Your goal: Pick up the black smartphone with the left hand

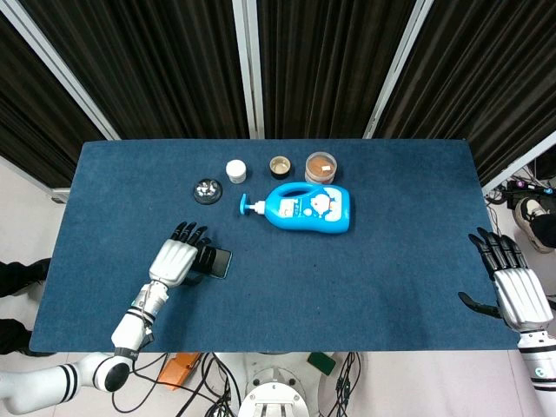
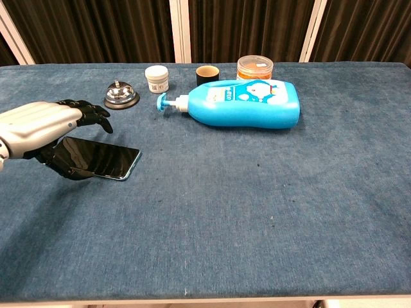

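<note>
Bright, even overhead light falls across the blue table [image 1: 391, 261], casting only faint shadows. Both views are sharp. Glare glints off the black smartphone [image 2: 103, 157].
</note>
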Tool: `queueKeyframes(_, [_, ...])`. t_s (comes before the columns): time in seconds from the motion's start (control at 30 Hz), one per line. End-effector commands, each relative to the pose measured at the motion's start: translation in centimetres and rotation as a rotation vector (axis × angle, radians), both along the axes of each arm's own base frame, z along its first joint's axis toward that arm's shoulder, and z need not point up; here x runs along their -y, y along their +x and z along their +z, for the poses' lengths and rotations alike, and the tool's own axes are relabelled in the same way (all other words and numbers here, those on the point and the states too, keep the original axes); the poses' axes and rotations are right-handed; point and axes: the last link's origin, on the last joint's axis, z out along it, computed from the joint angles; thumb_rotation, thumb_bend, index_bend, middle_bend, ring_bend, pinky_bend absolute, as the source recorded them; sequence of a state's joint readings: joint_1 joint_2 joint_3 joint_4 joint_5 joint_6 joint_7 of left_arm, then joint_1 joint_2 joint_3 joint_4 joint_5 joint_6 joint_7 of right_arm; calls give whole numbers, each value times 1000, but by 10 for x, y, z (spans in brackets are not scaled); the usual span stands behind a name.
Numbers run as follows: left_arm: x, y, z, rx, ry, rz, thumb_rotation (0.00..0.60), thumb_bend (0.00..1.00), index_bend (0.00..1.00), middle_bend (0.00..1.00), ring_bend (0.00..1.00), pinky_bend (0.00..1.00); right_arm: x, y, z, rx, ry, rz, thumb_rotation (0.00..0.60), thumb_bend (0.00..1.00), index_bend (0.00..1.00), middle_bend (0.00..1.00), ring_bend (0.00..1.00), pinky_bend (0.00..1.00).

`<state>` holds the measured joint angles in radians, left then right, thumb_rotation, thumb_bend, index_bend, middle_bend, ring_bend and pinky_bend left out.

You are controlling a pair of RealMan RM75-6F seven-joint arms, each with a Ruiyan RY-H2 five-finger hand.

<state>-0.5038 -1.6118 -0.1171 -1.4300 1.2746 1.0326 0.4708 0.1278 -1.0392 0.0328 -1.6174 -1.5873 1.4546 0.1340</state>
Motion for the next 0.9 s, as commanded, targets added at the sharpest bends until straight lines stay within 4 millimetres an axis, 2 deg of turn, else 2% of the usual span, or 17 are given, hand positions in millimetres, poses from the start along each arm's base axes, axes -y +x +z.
queueKeyframes(0.03, [0, -1, -1, -3, -3, 6, 600, 210, 239, 64, 0, 12, 0, -1, 0, -1, 0, -3, 600, 296, 3, 47, 0, 0])
queueKeyframes(0.73, [-6, -6, -11, -28, -58, 54, 600, 264, 292, 64, 0, 12, 0, -3, 0, 1, -1, -17, 600, 295, 4, 47, 0, 0])
queueKeyframes(0.83, [-8, -6, -13, -27, -62, 55, 600, 301, 311, 64, 0, 12, 0, -3, 0, 1, 0, -19, 600, 292, 3, 47, 0, 0])
queueKeyframes(0.9, [-11, -6, -14, -11, -59, 58, 600, 351, 360, 74, 0, 12, 0, -4, 0, 1, -1, -21, 600, 285, 3, 47, 0, 0])
